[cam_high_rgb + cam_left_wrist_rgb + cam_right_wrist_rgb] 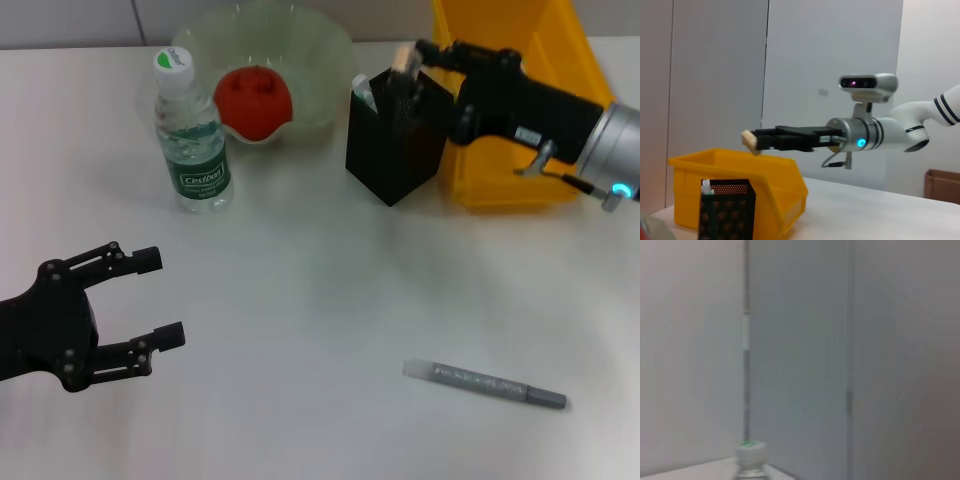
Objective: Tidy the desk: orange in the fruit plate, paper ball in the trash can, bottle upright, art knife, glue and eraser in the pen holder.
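Observation:
My right gripper (412, 56) hovers just above the black mesh pen holder (395, 140), shut on the small beige eraser (404, 58). The left wrist view shows the same grip, the eraser (749, 140) held a little above the pen holder (727, 210). A white-topped stick, likely the glue (362, 92), stands inside the holder. The slim grey art knife (485, 383) lies flat near the table's front right. The orange (254, 100) rests in the pale-green fruit plate (320, 50). The bottle (190, 140) stands upright. My left gripper (152, 298) hangs open at the front left. The paper ball is out of view.
The yellow trash can (530, 110) stands directly behind and to the right of the pen holder, under my right arm. The bottle stands just left of the fruit plate. White tabletop (320, 290) stretches between my left gripper and the art knife.

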You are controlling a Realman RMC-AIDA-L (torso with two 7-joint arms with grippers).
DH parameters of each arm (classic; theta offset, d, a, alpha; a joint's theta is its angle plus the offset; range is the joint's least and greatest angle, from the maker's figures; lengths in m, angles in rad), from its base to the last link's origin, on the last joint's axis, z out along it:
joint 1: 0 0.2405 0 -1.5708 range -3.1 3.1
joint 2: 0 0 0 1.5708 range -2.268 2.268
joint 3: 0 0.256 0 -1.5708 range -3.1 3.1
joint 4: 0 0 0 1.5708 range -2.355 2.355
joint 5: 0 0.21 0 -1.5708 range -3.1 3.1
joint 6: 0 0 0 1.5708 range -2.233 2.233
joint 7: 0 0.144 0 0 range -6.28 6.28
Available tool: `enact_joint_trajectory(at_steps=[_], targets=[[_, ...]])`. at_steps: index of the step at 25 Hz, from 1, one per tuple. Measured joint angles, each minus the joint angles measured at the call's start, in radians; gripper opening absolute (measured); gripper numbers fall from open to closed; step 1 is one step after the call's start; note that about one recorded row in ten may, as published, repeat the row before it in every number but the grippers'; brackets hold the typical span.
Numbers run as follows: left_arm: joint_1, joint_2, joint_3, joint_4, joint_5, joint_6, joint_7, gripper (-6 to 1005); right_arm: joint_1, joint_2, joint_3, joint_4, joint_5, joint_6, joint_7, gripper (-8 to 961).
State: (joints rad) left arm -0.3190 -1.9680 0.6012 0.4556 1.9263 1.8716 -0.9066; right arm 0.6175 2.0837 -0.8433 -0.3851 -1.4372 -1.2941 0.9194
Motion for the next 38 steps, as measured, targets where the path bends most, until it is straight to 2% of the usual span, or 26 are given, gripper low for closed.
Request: enact_joint_trajectory(at_steps=[5, 10, 32, 38], targets=[[-0.001, 0.0, 0.0, 0.0, 0.0, 0.001, 0.004, 827, 0.024, 0.001, 0.002, 0.007, 0.04, 0.093, 0.002, 461], [-0.002, 0.0, 0.0, 0.0, 0.0, 0.001, 0.007, 827, 0.042, -0.001, 0.0, 0.022, 0.041, 0.127, -0.001, 456], [-0.002, 0.005, 0.0, 0.003, 0.0, 0.004, 0.009, 827, 0.047, -0.001, -0.002, 0.032, 0.037, 0.131, 0.003, 522], [0.001, 0.006, 0.0, 0.002, 0.0, 0.008, 0.009, 827, 0.048, -0.001, -0.002, 0.032, 0.039, 0.129, 0.003, 743]])
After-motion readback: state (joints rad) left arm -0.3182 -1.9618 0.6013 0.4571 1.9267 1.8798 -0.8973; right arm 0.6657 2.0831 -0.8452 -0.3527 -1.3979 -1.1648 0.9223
